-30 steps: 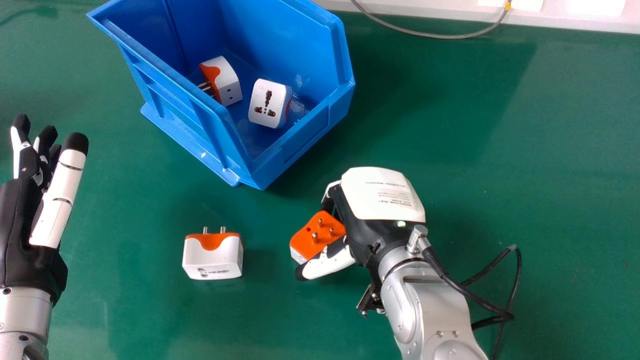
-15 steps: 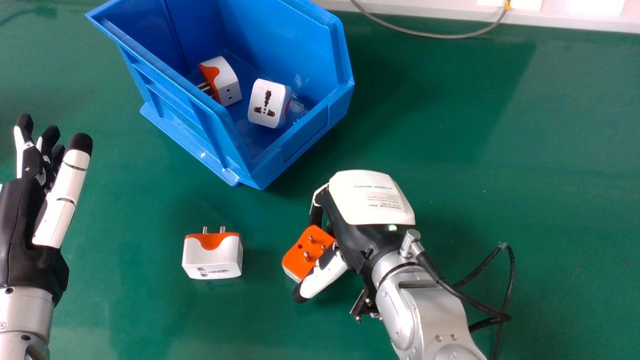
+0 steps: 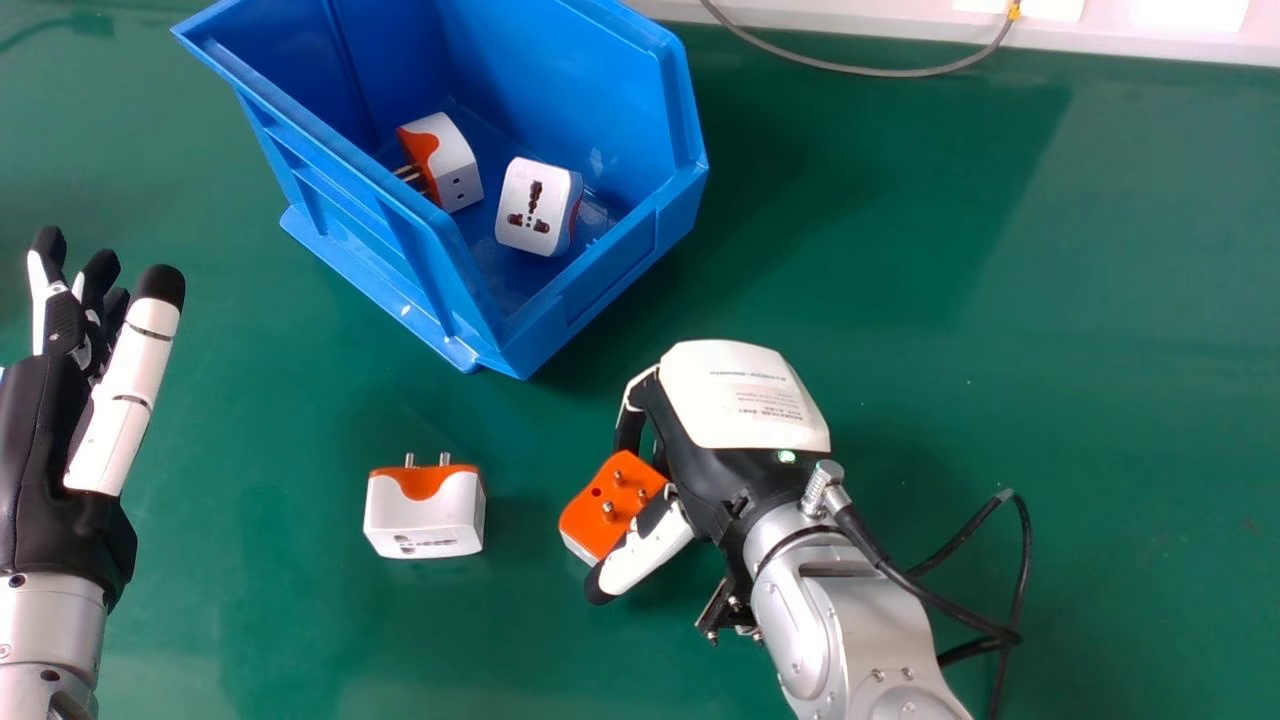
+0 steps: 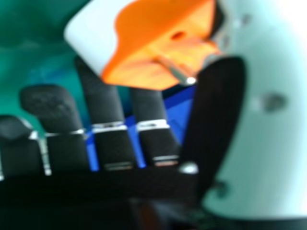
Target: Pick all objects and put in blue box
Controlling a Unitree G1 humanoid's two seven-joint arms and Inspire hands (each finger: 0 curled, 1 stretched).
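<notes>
Green tabletop, right hand partly closed around an orange-and-white adapter, thumb across its edge, left hand open, another adapter between them, two more adapters inside the blue box.

Green tabletop: blue box, white-orange adapter nearer robot, grey cable at far edge.

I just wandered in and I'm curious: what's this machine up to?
A robot is putting travel plugs in a blue box. Its right hand has one orange-and-white plug between thumb and fingers, beside the box. Two plugs are already inside, and another stands on the green table. The left hand is open, holding nothing.
</notes>
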